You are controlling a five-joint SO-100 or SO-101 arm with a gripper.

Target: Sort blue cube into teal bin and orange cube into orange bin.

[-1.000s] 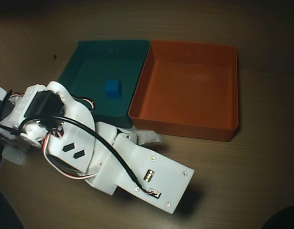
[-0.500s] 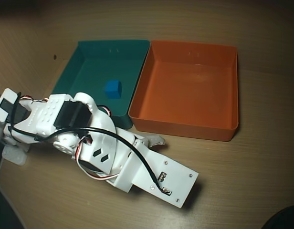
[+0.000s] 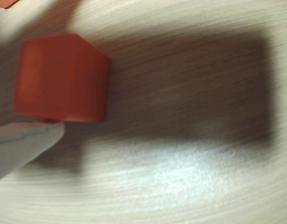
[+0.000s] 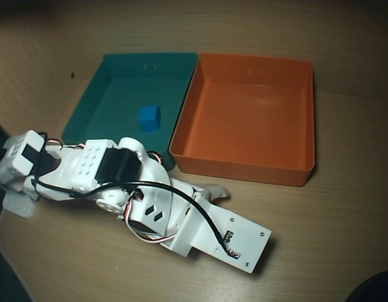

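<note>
The orange cube (image 3: 62, 77) lies on the wooden table, close up at the left of the wrist view. One white finger (image 3: 22, 142) of my gripper lies against the cube's lower edge; the other finger is out of that view. In the overhead view the cube is hidden under my arm, and my gripper (image 4: 206, 196) sits mostly beneath the wrist with one finger (image 4: 214, 189) splayed out toward the bins, so it looks open. The blue cube (image 4: 149, 117) lies inside the teal bin (image 4: 87, 104). The orange bin (image 4: 244, 160) stands right of the teal one and holds nothing.
My arm (image 4: 118, 173) stretches from the left edge across the table in front of the bins. Bare wood table (image 4: 320, 226) lies to the right and in front. A corner of an orange thing (image 3: 4, 3) shows at the wrist view's top left.
</note>
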